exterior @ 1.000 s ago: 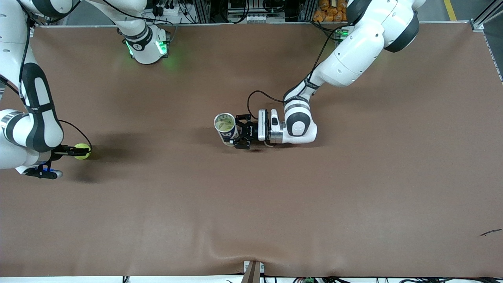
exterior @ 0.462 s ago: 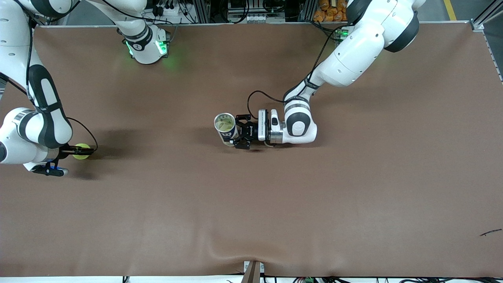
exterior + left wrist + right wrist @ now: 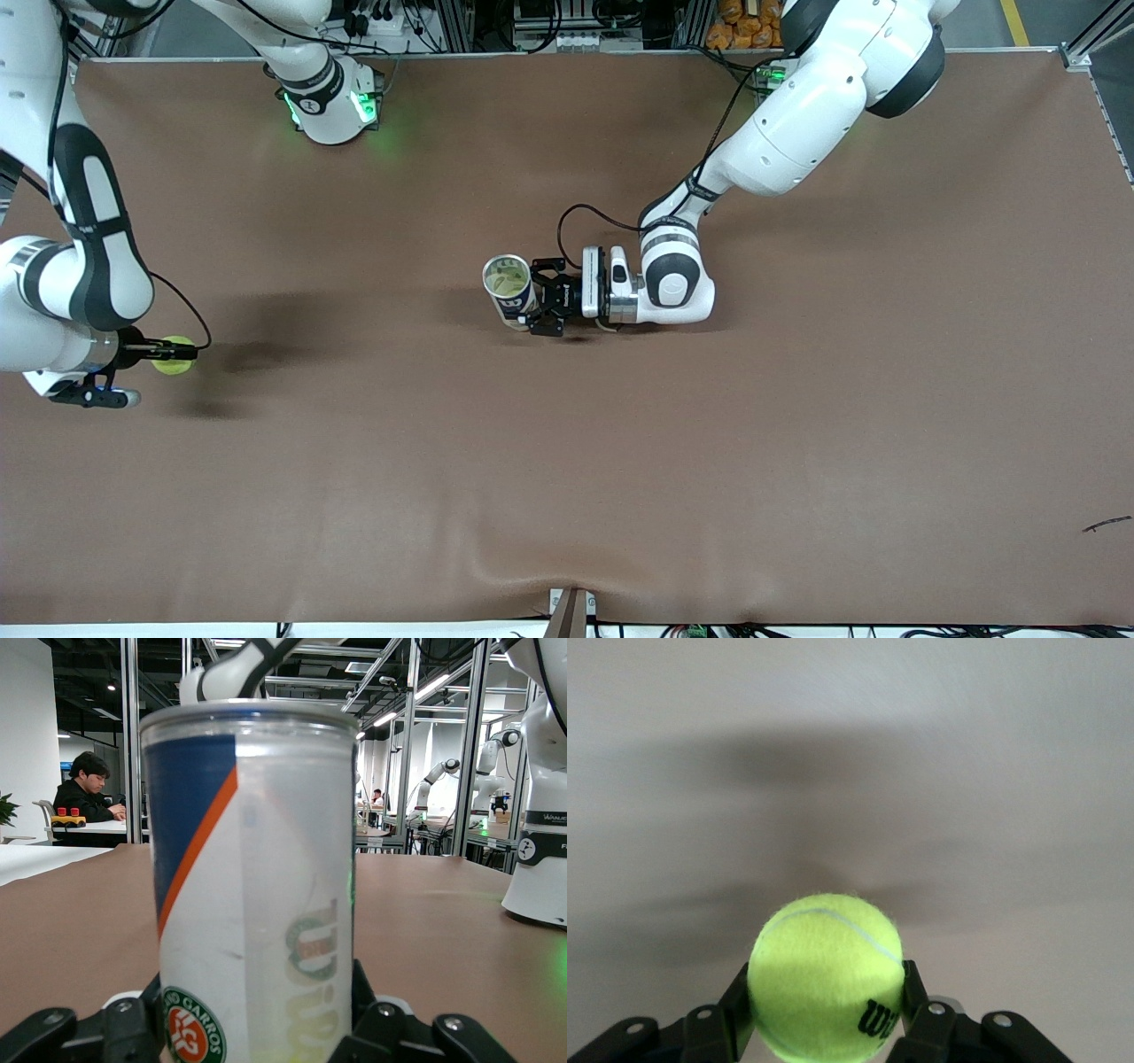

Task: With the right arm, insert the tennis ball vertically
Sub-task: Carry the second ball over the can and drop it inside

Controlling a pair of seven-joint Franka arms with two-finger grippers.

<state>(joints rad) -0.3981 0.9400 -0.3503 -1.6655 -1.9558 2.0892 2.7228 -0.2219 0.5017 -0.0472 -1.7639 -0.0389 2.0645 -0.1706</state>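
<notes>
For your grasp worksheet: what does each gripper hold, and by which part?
The right gripper pinches the yellow-green felt tennis ball across its sides. The left gripper clasps the upright clear plastic ball can around its lower wall.

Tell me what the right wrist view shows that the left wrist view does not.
Only the right wrist view shows the tennis ball clamped in the right pincer, with black lettering, above the brown table. Only the left wrist view shows the upright clear can gripped by the left pincer, a white robot base, and a seated person. Both share the brown table surface.
</notes>
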